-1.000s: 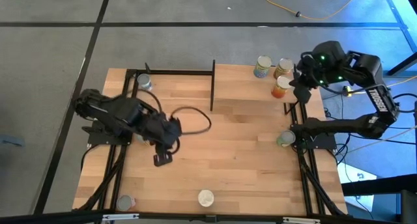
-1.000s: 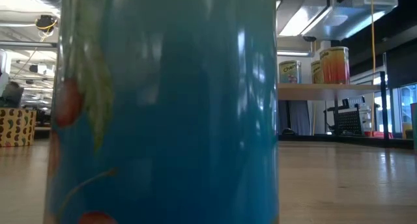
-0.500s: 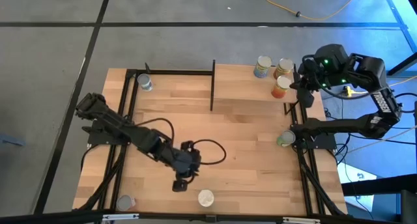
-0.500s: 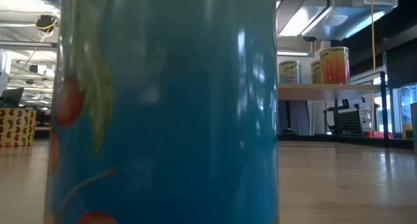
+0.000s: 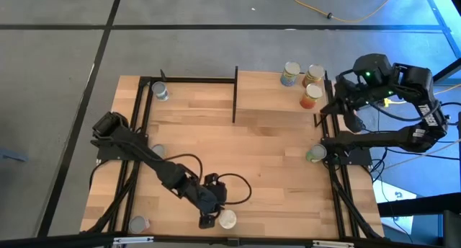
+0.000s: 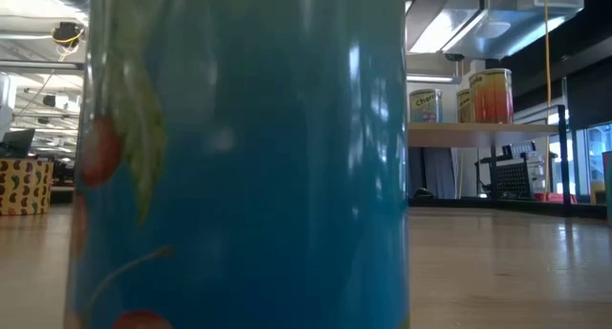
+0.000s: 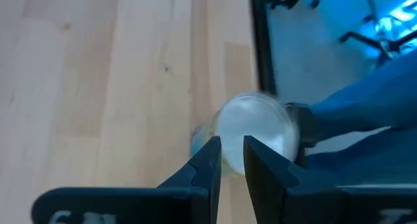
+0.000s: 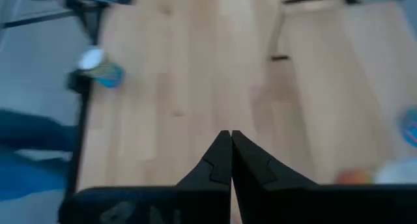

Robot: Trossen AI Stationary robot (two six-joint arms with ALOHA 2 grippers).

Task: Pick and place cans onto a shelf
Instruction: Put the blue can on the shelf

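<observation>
Now the left gripper [image 5: 209, 220] is low at the table's front edge, fingers nearly together, holding nothing, just beside a pale-lidded can [image 5: 227, 219]. The right gripper [image 8: 230, 140] is closed and empty beside the shelf [image 5: 274, 96], where three cans [image 5: 310, 96] stand.

The nearest can [image 6: 239, 157] is blue with red fruit and green leaves; on the light-wood shelf [image 6: 478, 130] an orange-and-yellow can [image 6: 491, 96] stands. The worktop [image 5: 274, 154] is pale wood framed in black.

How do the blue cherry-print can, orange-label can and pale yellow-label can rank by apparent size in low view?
1. Blue cherry-print can: close to camera, so unsure.
2. Orange-label can.
3. Pale yellow-label can, slightly smaller.
</observation>
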